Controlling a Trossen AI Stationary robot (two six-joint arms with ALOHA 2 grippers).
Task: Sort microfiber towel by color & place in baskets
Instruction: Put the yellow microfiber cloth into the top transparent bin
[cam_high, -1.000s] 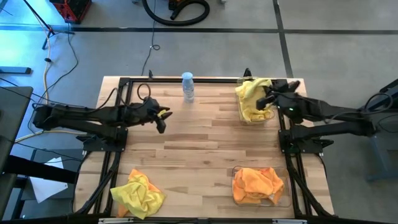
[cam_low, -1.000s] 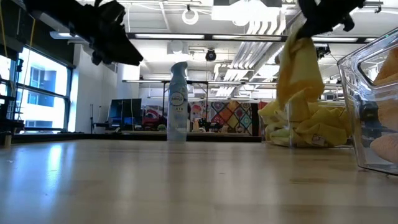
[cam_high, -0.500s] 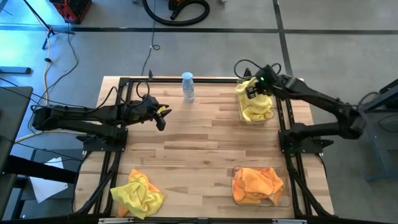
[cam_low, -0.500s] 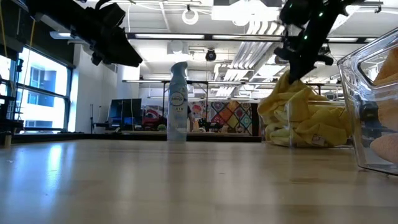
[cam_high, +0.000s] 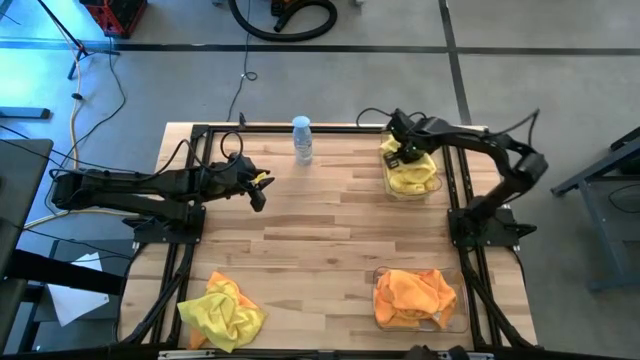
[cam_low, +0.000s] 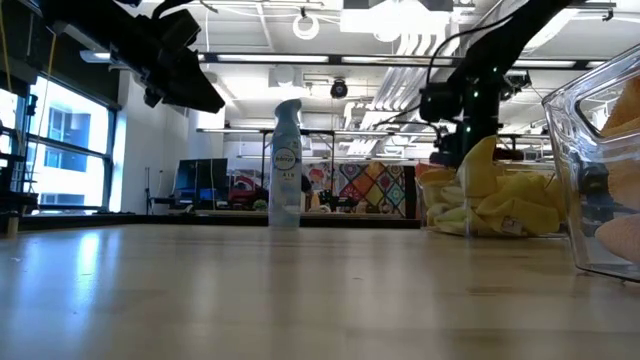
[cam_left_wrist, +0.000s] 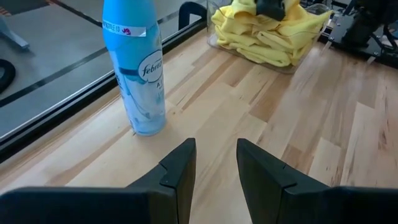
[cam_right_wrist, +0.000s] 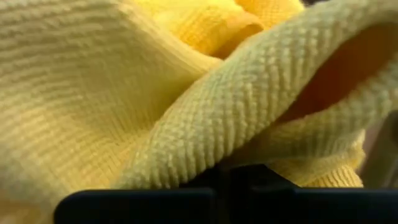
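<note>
Yellow microfiber towels (cam_high: 412, 178) fill the far right basket (cam_high: 386, 180). My right gripper (cam_high: 399, 151) stands over that basket's far left corner, shut on the top yellow towel (cam_low: 484, 160). Orange towels (cam_high: 412, 295) lie in the near right basket (cam_high: 461, 320). One more yellow towel (cam_high: 222, 310) lies bunched on the table at the near left. My left gripper (cam_high: 260, 195) hangs open above the table's left part, with nothing between its fingers (cam_left_wrist: 180, 168). My right gripper pinches a fold of the top yellow towel (cam_right_wrist: 249, 118) between its shut fingers, coming from above and pointing steeply down. The towel rises in a peak (cam_low: 482, 150) to the fingers. Its lower part rests on the yellow pile in the basket.
A blue spray bottle (cam_high: 302, 140) stands upright near the far edge, between the two arms. A black metal frame (cam_high: 300, 128) runs along the far edge and down both sides. The middle of the wooden table (cam_high: 330, 230) is bare.
My right gripper has swung to the left, come down over the far right basket, and tipped to point steeply down. The yellow towel that hung long below it has sunk onto the pile in the basket. The gripper stays shut.
</note>
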